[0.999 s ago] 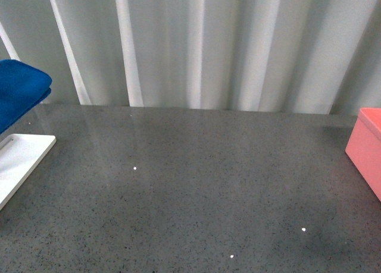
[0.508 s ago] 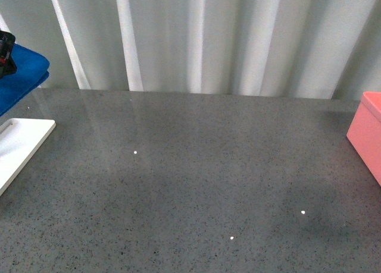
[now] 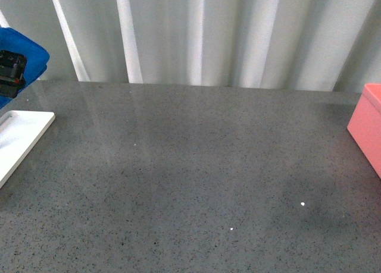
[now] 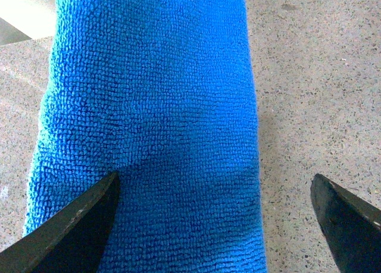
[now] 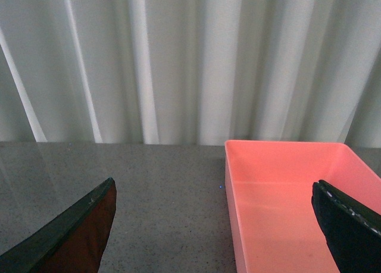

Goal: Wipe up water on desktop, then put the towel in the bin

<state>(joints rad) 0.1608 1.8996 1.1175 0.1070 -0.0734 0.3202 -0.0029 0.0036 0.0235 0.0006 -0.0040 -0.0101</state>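
Grey speckled desktop (image 3: 196,166) fills the front view, with a pale pleated curtain (image 3: 208,35) hanging behind it. I count one blue towel (image 3: 30,53), one pink bin (image 3: 366,127) and one white board (image 3: 18,136). The towel is at the far left edge, above the board and cut off by the frame. I cannot tell whether it rests on anything. The bin stands at the far right edge, well apart from the towel.

My left gripper (image 4: 214,179) points down at the towel (image 4: 149,124), which lies lengthwise between my fingers (image 4: 71,225). They are spread wide, one at the cloth's edge and the other clear of it over bare stone, so they are not clamped on it. From the front, only a black part of that gripper shows against the blue.

My right gripper (image 5: 213,184) is held level, facing the curtain. Its fingers (image 5: 71,231) are spread wide too, with the desktop and the bin (image 5: 280,143) showing between them.
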